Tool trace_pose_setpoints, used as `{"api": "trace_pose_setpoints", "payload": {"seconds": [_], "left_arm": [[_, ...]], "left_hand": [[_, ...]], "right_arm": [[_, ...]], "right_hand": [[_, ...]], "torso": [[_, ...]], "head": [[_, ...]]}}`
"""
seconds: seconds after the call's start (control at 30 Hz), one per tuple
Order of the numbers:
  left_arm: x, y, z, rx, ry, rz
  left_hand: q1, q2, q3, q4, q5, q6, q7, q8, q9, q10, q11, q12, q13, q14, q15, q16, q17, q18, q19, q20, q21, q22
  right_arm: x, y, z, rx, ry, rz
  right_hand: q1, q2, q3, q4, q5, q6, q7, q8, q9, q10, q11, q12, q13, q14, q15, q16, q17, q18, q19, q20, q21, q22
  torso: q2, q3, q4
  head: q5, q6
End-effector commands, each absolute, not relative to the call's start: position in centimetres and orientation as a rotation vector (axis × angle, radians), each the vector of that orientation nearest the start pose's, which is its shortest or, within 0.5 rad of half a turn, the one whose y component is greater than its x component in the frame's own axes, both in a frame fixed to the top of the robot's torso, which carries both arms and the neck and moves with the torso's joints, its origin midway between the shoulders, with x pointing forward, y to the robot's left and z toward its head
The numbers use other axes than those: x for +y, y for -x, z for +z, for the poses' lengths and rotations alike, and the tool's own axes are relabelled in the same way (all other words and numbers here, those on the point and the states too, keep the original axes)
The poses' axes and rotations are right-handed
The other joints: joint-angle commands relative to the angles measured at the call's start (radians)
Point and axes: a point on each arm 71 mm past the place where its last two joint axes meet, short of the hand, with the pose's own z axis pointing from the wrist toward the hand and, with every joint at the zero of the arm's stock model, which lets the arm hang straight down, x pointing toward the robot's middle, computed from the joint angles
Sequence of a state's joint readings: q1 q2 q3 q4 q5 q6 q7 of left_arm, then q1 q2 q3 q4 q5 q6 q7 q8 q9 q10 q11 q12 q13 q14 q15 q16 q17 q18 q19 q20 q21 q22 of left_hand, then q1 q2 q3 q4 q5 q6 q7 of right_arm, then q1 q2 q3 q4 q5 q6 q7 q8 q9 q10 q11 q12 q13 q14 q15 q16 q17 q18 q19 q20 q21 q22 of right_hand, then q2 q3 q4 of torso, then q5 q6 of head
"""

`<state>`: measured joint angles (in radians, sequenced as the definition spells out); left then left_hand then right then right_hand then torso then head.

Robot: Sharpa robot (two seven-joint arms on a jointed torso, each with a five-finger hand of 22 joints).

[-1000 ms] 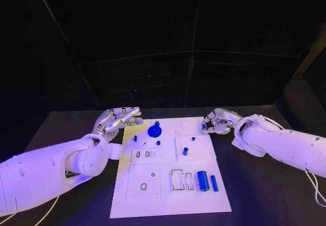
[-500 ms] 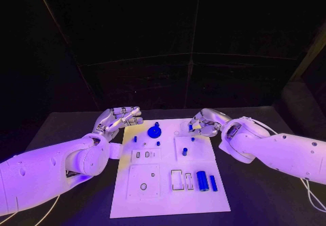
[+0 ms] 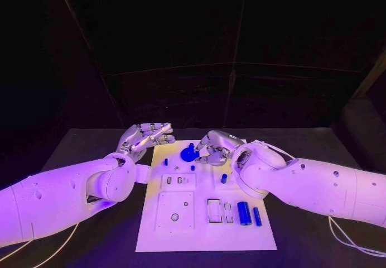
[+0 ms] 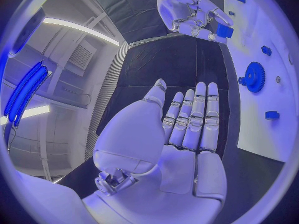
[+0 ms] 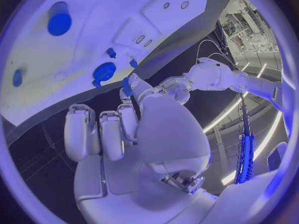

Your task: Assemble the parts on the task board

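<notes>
The right hand pinches 1 small blue part (light, rigid, likely slick); a fingertip hold suits it. The left hand hovers, fingers apart.

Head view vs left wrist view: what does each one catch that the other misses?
Head only: the two blue cylinders lying at the near right of the board, and the rectangular slots beside them. Left wrist only: the left hand palm, fingers straight and empty. Both: blue gear on the white board, and the right hand holding a small blue part.
</notes>
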<state>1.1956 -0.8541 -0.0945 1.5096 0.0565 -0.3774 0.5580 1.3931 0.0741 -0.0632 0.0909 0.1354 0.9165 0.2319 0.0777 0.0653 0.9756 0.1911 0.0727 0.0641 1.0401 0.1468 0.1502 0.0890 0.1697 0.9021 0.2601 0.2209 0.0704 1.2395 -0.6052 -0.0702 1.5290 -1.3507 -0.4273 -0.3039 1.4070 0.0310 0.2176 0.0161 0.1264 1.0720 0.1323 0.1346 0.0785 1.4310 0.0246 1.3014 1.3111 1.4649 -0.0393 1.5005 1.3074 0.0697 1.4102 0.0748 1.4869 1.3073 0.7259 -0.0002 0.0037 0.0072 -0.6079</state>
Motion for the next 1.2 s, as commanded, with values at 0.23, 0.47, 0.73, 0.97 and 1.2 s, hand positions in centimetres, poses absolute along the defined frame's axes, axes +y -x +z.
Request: {"api": "trace_pose_setpoints", "payload": {"seconds": [0.23,0.47,0.73,0.97,1.2], "left_arm": [[22.4,-48.6,-19.0,1.266,1.109,-1.523],[22.5,-48.7,-19.0,1.258,1.12,-1.515],[22.6,-48.6,-19.0,1.256,1.122,-1.514],[22.6,-48.6,-19.0,1.256,1.122,-1.514],[22.6,-48.6,-19.0,1.256,1.122,-1.515]], "left_hand": [[-0.005,0.005,-0.001,-0.006,-0.002,0.008,0.006,-0.006,0.0,0.006,0.0,-0.002,0.0,0.006,0.001,-0.005,0.002,0.014,0.009,-0.003,-0.006,-0.002],[-0.005,0.005,-0.001,-0.006,-0.002,0.008,0.006,-0.006,0.0,0.006,0.0,-0.002,0.0,0.006,0.001,-0.005,0.002,0.014,0.009,-0.003,-0.006,-0.002],[-0.005,0.005,-0.001,-0.006,-0.002,0.008,0.006,-0.006,0.0,0.006,0.0,-0.002,0.0,0.006,0.001,-0.005,0.002,0.014,0.009,-0.003,-0.006,-0.002],[-0.005,0.005,-0.001,-0.007,-0.002,0.009,0.005,-0.006,0.0,0.008,-0.001,-0.001,0.0,0.006,0.001,-0.006,0.002,0.014,0.009,-0.003,-0.006,-0.002],[-0.005,0.005,-0.001,-0.007,-0.002,0.009,0.005,-0.006,0.0,0.008,-0.001,-0.001,0.0,0.006,0.001,-0.006,0.002,0.014,0.009,-0.003,-0.006,-0.002]], "right_arm": [[-6.6,-47.0,-19.2,1.704,0.104,0.73],[-5.4,-46.4,-20.4,1.721,0.145,0.74],[-4.8,-46.0,-21.1,1.724,0.165,0.741],[-4.6,-46.1,-21.5,1.746,0.177,0.725],[-4.5,-46.3,-21.7,1.75,0.178,0.721]], "right_hand": [[0.002,0.006,0.005,-0.002,0.005,0.038,-0.027,0.0,0.019,-0.002,-0.003,-0.006,0.002,0.07,-0.005,-0.007,0.094,-0.018,-0.003,-0.005,0.002,0.023],[0.0,0.003,0.005,-0.003,0.006,0.037,-0.026,-0.001,0.019,0.0,-0.002,-0.002,0.007,0.071,-0.005,-0.006,0.097,-0.019,-0.001,-0.005,0.003,0.026],[-0.004,-0.001,0.005,-0.005,0.01,0.037,-0.026,-0.002,0.018,0.0,-0.001,-0.002,0.006,0.071,-0.004,-0.006,0.097,-0.018,-0.002,-0.005,0.002,0.025],[-0.02,-0.016,0.001,-0.004,0.01,0.029,-0.021,-0.01,0.016,-0.006,0.002,-0.011,0.0,0.07,-0.002,-0.009,0.092,-0.017,-0.006,-0.003,0.0,0.018],[-0.029,-0.026,-0.001,-0.004,0.011,0.022,-0.018,-0.015,0.014,-0.009,0.005,-0.016,-0.003,0.07,0.001,-0.009,0.091,-0.016,-0.008,-0.001,-0.001,0.016]], "torso": [[-0.002,-0.0001,0.0028],[-0.001,0.0006,0.0032],[-0.001,0.0,0.0031],[-0.001,-0.0007,0.0028],[-0.001,0.0009,0.0028]], "head": [[0.018,-0.011],[0.028,-0.021],[0.034,-0.026],[0.038,-0.03],[0.04,-0.033]]}}
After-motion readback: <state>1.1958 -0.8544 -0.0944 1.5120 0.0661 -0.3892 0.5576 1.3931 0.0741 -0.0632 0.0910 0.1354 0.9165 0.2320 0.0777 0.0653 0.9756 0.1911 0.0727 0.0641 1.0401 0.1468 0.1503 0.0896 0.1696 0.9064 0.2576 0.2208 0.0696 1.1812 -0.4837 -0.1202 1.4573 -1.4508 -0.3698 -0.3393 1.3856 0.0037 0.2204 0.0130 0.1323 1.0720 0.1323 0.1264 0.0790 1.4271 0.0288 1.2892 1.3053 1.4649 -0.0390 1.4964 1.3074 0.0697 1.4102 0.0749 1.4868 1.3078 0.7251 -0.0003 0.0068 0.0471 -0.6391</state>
